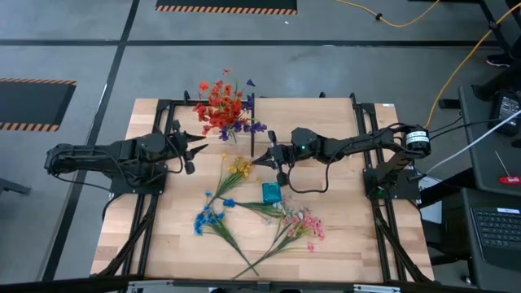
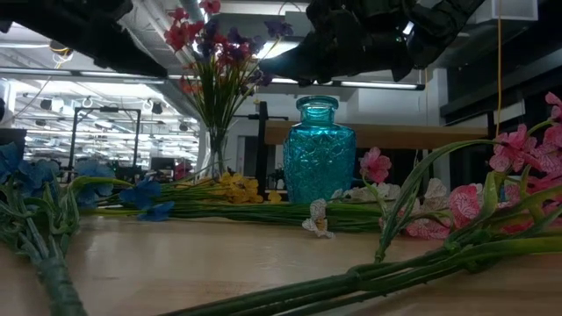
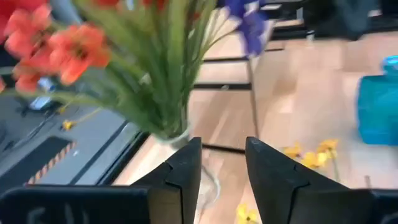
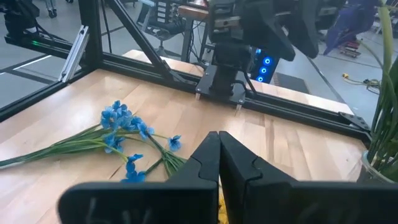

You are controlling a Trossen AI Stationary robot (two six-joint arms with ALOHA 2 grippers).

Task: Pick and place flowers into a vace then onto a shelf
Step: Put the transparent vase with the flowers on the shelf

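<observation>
Flowers are partly sorted at this moment: in the high view a clear vase at the upper centre of the frame already carries a red, orange and purple bunch, while loose stems lie on the table in the lower centre. We count yellow flowers, blue flowers and pink flowers not yet placed, with a teal vase standing empty among them. The shelf shows in the low view, as a light board behind the teal vase at centre right.

We judge the step in hand to be either lifting the filled clear vase or collecting a further stem; the frames do not settle which.

The left gripper sits at centre left of the high view, pointed at the clear vase. Its own wrist view shows its fingers parted with a gap between them and the vase base just beyond that gap, not yet enclosed. The next move, in our judgement, calls for a short advance so the fingers straddle the glass low down, then a closing grip.

The right gripper is at centre frame, just to the right of the yellow flowers and below the clear vase. Its fingers are pressed together with nothing between them. The blue flowers lie well apart from it
</observation>
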